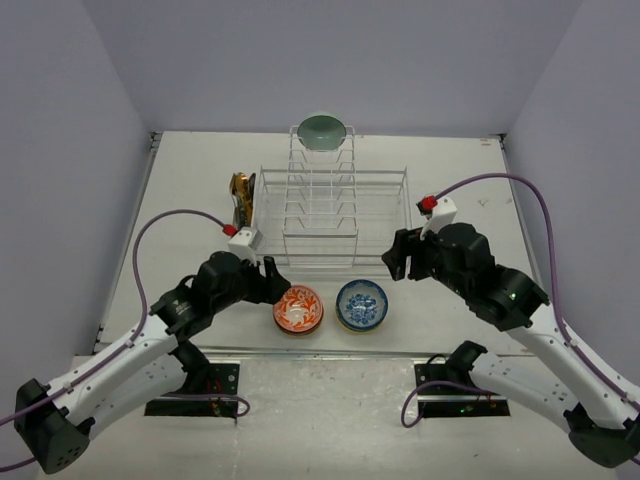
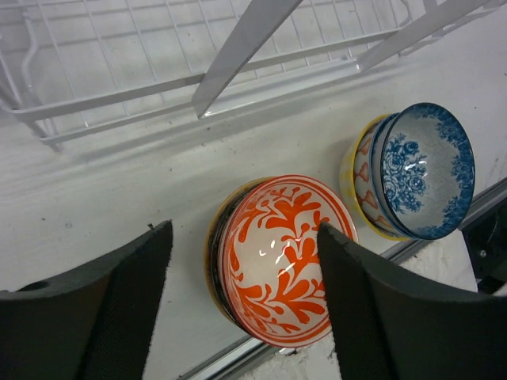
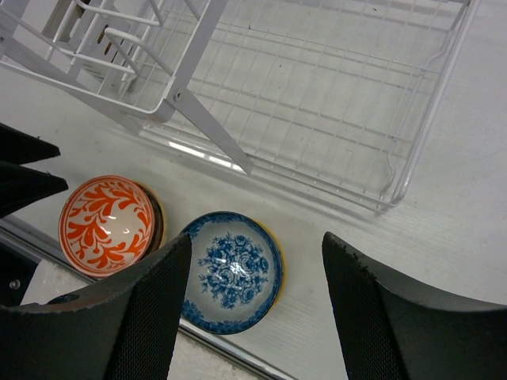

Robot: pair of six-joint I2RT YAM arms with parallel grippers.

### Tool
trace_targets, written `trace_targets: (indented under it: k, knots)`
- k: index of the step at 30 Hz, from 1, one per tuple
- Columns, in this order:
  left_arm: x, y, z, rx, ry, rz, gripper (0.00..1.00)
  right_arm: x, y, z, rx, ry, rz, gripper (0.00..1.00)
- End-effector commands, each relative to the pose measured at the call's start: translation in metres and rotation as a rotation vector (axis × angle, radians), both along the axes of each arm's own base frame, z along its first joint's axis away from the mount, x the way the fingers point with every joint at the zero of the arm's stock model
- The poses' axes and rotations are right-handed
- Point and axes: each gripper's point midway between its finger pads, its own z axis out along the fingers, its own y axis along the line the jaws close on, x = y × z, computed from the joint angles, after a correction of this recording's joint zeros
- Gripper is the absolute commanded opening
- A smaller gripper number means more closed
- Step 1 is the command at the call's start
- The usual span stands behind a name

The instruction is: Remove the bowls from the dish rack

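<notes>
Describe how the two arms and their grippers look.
Both arms have white shells on the lower links and black joints and wrists. A purple cable loops along the left arm, another along the right arm. Each wrist carries a small white box with a red cap. The left gripper and right gripper are black, with broad, matte, wedge-shaped fingers.

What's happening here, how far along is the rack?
The dish rack is nearly empty. An orange bowl and a blue bowl sit on the table in front of it, each stacked on another bowl. The left gripper hangs open by the orange bowl; the right gripper is open. One green bowl stands at the rack's far end.
</notes>
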Motion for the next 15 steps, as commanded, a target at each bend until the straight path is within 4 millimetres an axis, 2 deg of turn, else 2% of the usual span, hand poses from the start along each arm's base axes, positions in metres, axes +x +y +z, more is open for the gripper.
trace_targets:
  k: [1,2,3,4,7,9,10,13,14,15]
  knots:
    - [0.007,0.009,0.035,0.012,-0.067,0.041,0.73,0.003,0.005,0.017,0.032,-0.037,0.012,0.68]
    - [0.007,0.01,0.041,0.012,-0.075,0.047,0.8,0.003,0.005,0.018,0.033,-0.038,0.012,0.68]
    - [0.007,0.01,0.049,0.003,-0.087,0.046,1.0,0.003,0.005,0.018,0.033,-0.042,0.014,0.68]
    - [0.009,0.009,0.064,-0.012,-0.108,0.047,1.0,0.004,0.005,0.019,0.031,-0.041,0.011,0.68]
    - [0.013,0.013,0.088,0.0,-0.155,0.059,1.0,0.005,0.006,0.021,0.032,-0.046,0.014,0.68]
    - [0.022,0.015,0.12,0.023,-0.219,0.06,1.0,0.006,0.007,0.022,0.033,-0.049,0.018,0.68]
    - [0.023,0.016,0.146,0.018,-0.254,0.059,1.0,0.006,0.007,0.023,0.033,-0.051,0.017,0.68]
    - [0.037,0.022,0.167,0.122,-0.285,0.075,1.0,0.006,0.005,0.023,0.027,-0.053,0.011,0.68]
    - [0.049,0.022,0.189,0.153,-0.324,0.096,1.0,0.006,0.005,0.023,0.029,-0.054,0.008,0.68]
    - [0.055,0.023,0.197,0.176,-0.335,0.11,1.0,0.007,0.005,0.024,0.027,-0.057,0.009,0.68]
